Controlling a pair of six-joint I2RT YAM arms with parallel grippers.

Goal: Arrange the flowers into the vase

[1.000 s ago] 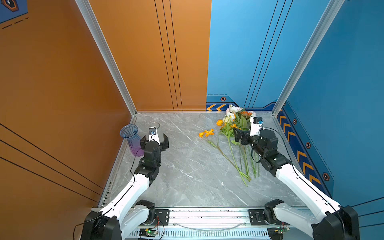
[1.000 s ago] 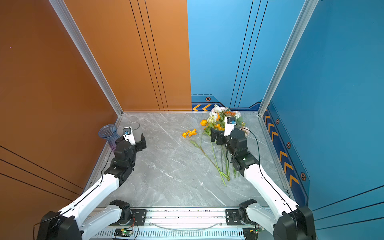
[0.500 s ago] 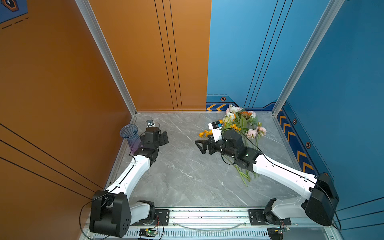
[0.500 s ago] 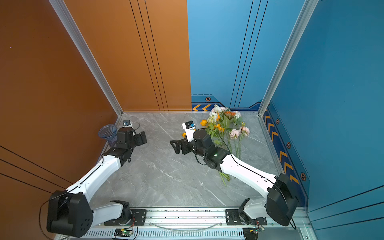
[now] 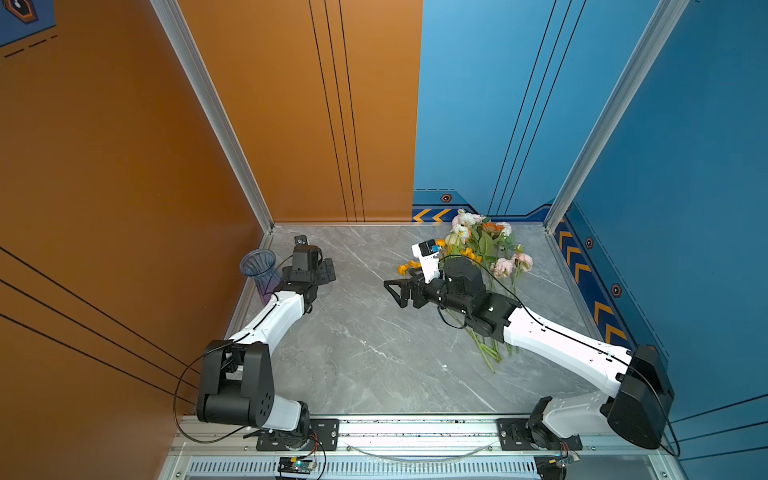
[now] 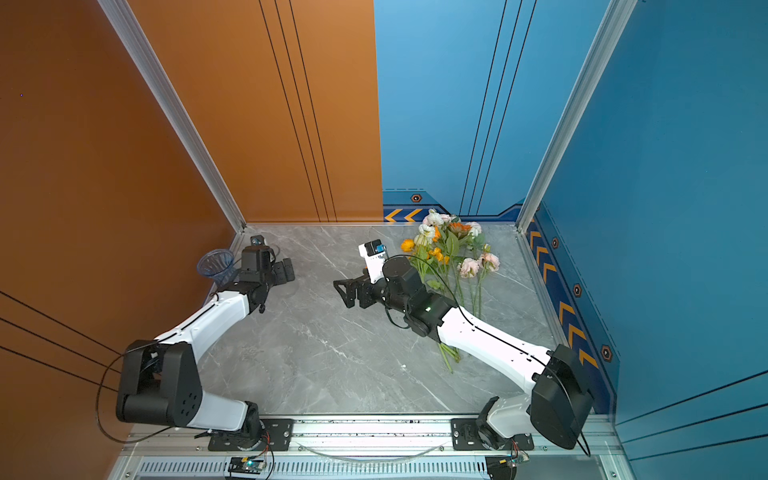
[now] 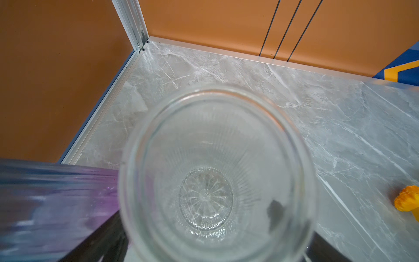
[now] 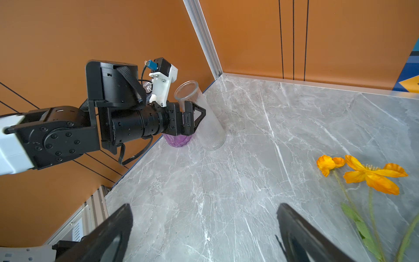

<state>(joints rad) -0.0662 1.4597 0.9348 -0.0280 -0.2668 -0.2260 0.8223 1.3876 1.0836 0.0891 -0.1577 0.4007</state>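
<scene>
The flowers [image 5: 482,245] [image 6: 451,245] lie in a bunch at the back right of the marble table, and my right arm crosses over their stems. Two orange blooms [image 8: 367,174] lie apart, nearer the middle. A clear ribbed vase [image 7: 215,158] [image 8: 210,133] stands at the back left. My left gripper [image 5: 326,270] [image 8: 196,115] is open with a finger on each side of this vase, near its rim. My right gripper [image 5: 394,294] [image 8: 204,206] hangs open and empty over mid-table, pointing left.
A purple-tinted vase [image 5: 258,262] [image 8: 178,141] stands against the orange left wall, right beside the clear one. Walls close the table [image 5: 374,353] on the left, back and right. An aluminium rail [image 5: 415,428] runs along the front.
My right gripper has swung left, off the flower bunch to mid-table. My left gripper has moved back and turned onto the clear vase. Both stayed open.
</scene>
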